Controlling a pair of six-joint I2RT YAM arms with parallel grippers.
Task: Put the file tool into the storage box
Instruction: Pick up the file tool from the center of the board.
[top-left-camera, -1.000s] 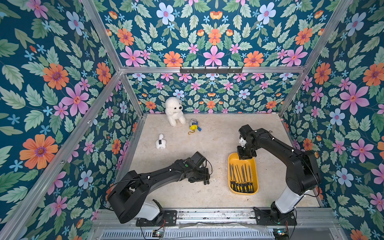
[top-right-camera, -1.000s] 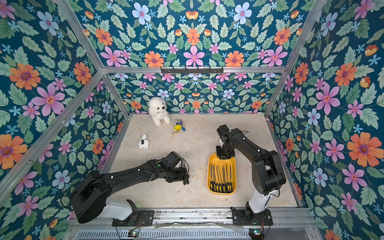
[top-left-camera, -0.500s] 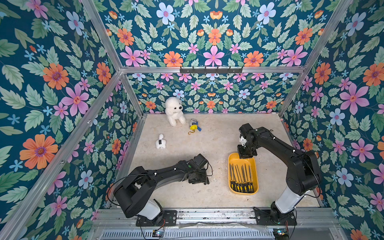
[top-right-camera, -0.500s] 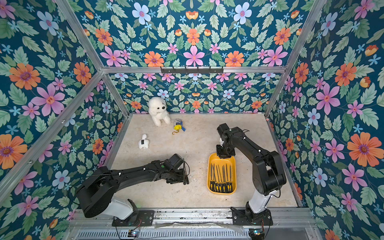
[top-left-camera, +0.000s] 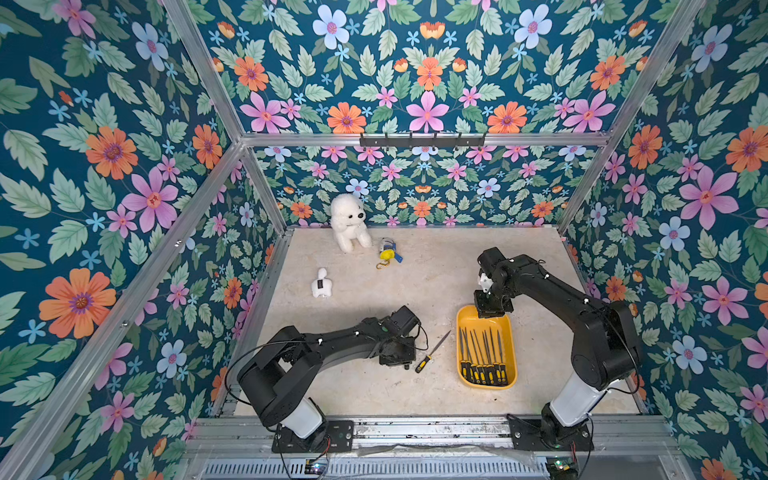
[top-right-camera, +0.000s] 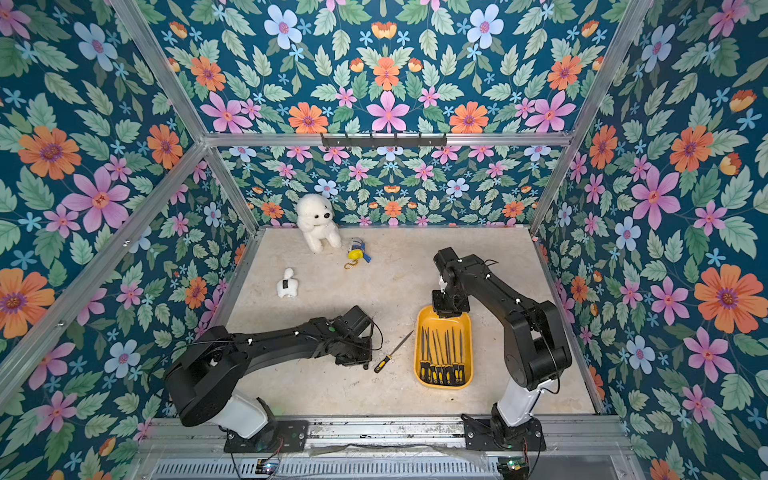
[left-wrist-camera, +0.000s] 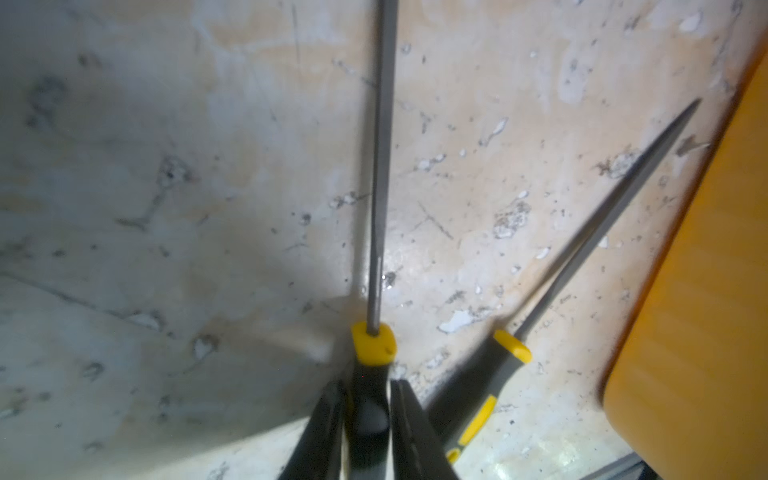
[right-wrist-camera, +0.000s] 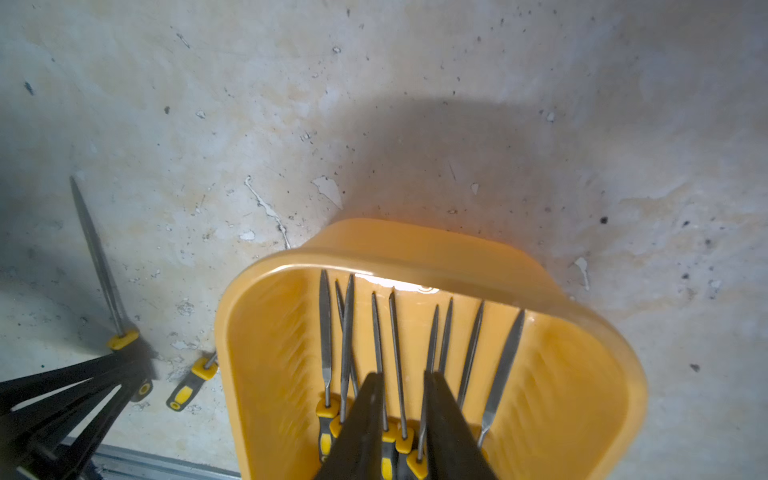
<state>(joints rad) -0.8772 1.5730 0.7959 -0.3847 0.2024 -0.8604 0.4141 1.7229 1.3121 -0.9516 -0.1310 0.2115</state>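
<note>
In the left wrist view my left gripper (left-wrist-camera: 366, 384) is shut on the black-and-yellow handle of a file tool (left-wrist-camera: 380, 187), low over the table. Both top views hide that file under the gripper (top-left-camera: 397, 358). A second file (top-left-camera: 432, 353) lies loose on the table, between that gripper and the storage box (top-left-camera: 508, 332), its tip near the box. The box is a yellow-orange tray with several files (top-left-camera: 482, 353) lying side by side in it. My right gripper (right-wrist-camera: 401, 374) hangs over the box's far end (top-left-camera: 490, 307), its jaws slightly apart with nothing between them.
A white plush dog (top-left-camera: 349, 222) sits at the back wall. Beside it lies a yellow and blue keychain toy (top-left-camera: 388, 249), and a small white toy (top-left-camera: 321, 284) stands left of centre. Flowered walls close in three sides, and a metal rail (top-left-camera: 415, 428) runs along the front.
My left gripper's jaws have closed onto the file's handle. The left arm has drawn back a little, and the loose file now shows in the top views. The right arm has not moved.
</note>
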